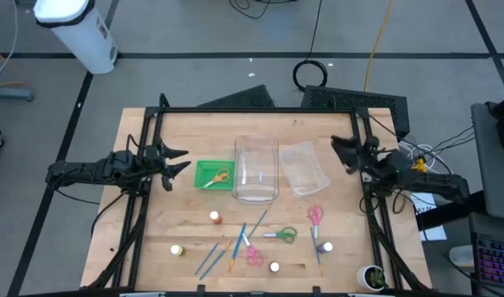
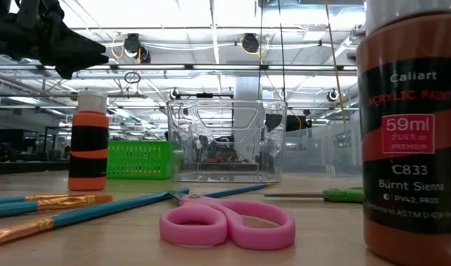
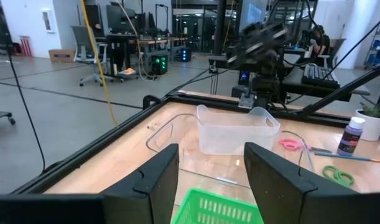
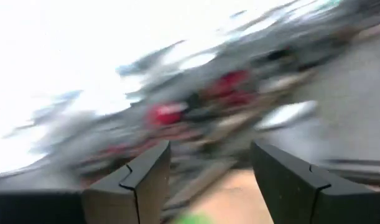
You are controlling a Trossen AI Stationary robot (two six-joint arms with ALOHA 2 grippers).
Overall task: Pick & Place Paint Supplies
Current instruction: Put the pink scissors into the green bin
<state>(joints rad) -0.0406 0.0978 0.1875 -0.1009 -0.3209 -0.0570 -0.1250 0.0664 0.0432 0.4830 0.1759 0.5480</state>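
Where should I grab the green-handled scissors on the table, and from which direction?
Come straight down on the green-handled scissors, which lie flat on the table. Probably best to pinch across the narrow neck where the handle loops meet the blades: the loops are wide, the blades thin and low. They lie nearer the right gripper, which is open; a purple bottle stands close beside the handles.

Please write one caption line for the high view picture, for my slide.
The left arm waits as the right one moves, left pincer and right pincer open, while scissors, brushes and paint bottles lie unsorted.
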